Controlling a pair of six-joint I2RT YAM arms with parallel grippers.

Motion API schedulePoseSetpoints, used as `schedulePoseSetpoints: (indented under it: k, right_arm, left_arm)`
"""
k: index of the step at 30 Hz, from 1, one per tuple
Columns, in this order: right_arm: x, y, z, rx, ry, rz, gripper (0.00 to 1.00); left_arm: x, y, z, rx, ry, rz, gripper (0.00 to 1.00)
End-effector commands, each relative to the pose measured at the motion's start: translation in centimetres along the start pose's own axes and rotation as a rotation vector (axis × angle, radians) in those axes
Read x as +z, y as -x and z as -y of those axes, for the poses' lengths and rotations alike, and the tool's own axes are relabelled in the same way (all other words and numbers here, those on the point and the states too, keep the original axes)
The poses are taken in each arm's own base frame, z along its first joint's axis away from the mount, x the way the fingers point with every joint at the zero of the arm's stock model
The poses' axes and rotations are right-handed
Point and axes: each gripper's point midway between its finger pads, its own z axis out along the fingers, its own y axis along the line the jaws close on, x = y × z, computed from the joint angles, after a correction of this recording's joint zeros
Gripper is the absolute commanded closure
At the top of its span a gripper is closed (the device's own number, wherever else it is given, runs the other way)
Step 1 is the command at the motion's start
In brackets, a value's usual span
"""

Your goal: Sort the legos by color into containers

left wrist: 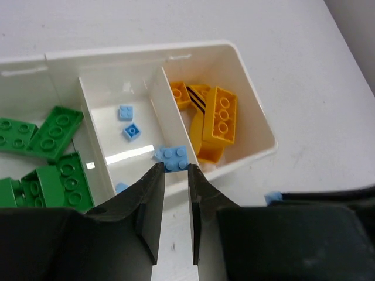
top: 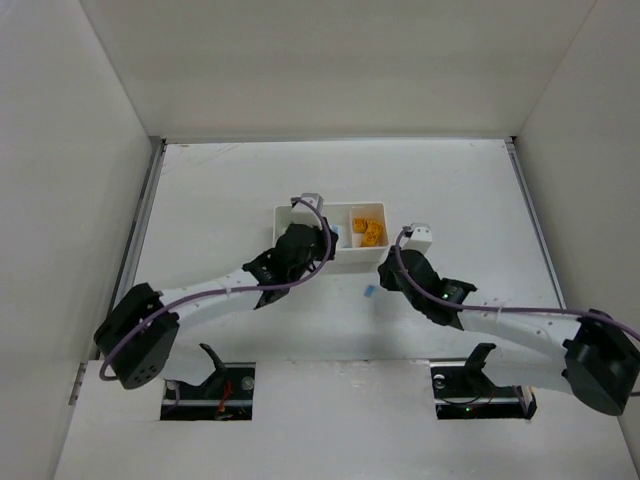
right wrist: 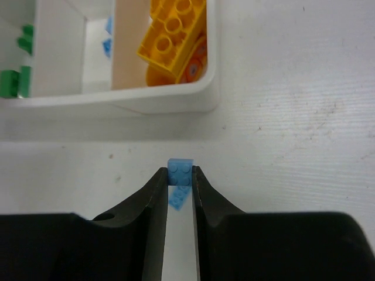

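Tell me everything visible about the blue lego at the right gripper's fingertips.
The blue lego is a tiny light-blue plastic brick, with its studs facing the camera. The right gripper has it pinched between its fingertips, just short of the white tray and its near wall. Another blue bit shows just below; whether joined, unclear.

No writing, label, brand, number or sign can be read in any view. The studs of the yellow bricks (left wrist: 221,114), the green bricks (left wrist: 55,130) and the light blue brick (right wrist: 180,168) are too small and blurred to show any lettering. One yellow piece (left wrist: 198,96) carries black stripes, with no letters to be made out.
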Motion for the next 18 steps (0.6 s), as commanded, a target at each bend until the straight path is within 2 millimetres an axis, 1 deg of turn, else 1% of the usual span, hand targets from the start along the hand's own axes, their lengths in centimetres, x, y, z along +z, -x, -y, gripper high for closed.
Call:
schedulePoseSetpoints:
  k: [1,3,5,7,9,12,13,16,18]
  right_arm:
    - [-1.4,2.5,-1.2,0.035,0.060,0.089,0.78]
    - [-2.1,3.5,-2.0,0.047,0.093,0.117,0.78]
    - [-2.5,5.0,-2.9,0.039,0.120,0.145,0.78]
    - [-2.6,6.0,-3.8,0.029,0.140,0.162,0.78]
    - [-2.5,7.0,-4.8,0.018,0.160,0.177,0.78]
    - [-2.0,8.2,-6.6,0.005,0.193,0.196,0.78]
    - [-1.7,8.6,-7.1,0.002,0.204,0.196,0.78]
    - [-0.3,9.7,-9.0,-0.016,0.228,0.201,0.77]
    - [0.6,10.1,-10.4,-0.027,0.244,0.197,0.77]
  left_arm:
    - [2.6,2.4,0.7,-0.030,0.000,0.036,0.83]
    - [4.0,2.3,0.7,-0.022,0.009,0.024,0.82]
    - [5.5,2.0,0.0,-0.016,0.039,0.009,0.80]
    - [6.3,1.9,-0.6,-0.024,0.059,-0.003,0.77]
    - [6.5,2.0,-0.9,-0.021,0.067,-0.004,0.73]
    - [6.0,2.6,-1.3,-0.019,0.076,0.012,0.62]
    - [5.6,2.9,-1.5,-0.022,0.079,0.019,0.60]
    - [3.9,3.6,-2.2,-0.033,0.092,0.049,0.59]
    - [2.2,3.6,-3.0,-0.042,0.106,0.076,0.58]
